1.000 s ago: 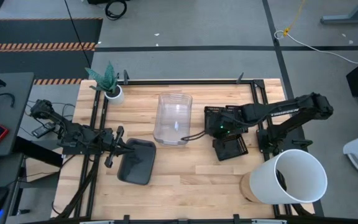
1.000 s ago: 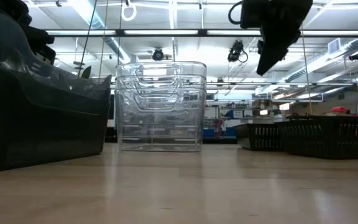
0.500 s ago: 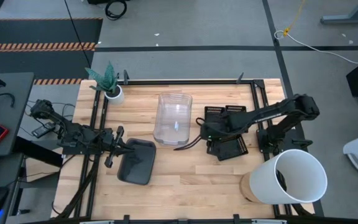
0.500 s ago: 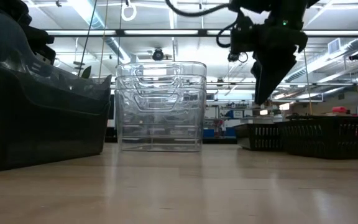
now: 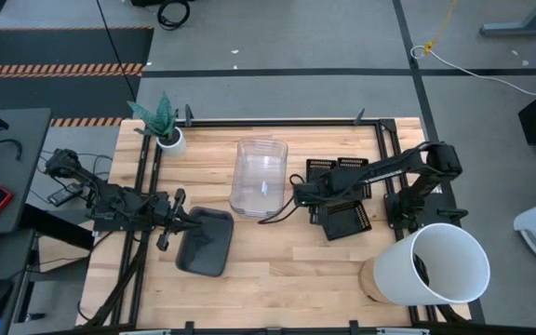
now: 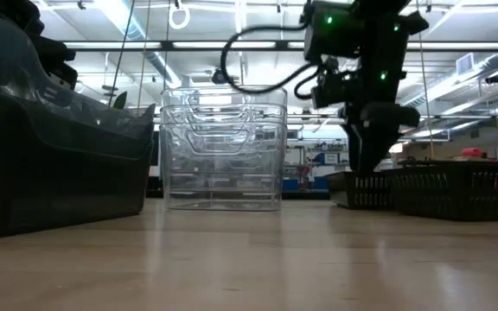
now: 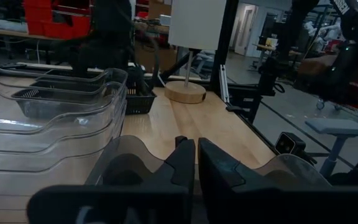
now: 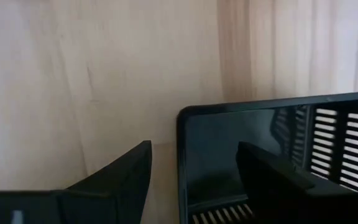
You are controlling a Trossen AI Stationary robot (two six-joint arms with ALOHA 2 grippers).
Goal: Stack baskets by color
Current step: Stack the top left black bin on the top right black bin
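Light wood tabletop [image 5: 277, 251] w/ black frame, grey floor beyond. Right gripper [image 8: 194, 165] is down at the corner of a black slotted basket [image 5: 331, 177], jaws spread wide, one finger outside the basket wall and one inside; nothing gripped. A 2nd black slotted basket [image 5: 346, 221] sits just beside it, nearer the white bucket [image 5: 440, 263]. Clear baskets [image 5: 260, 176], nested, stand mid-table. Left gripper [image 7: 196, 163] is closed above the smoky grey basket [image 5: 203, 242] at the left side. Plant pot [image 5: 169, 140] at the far left corner.
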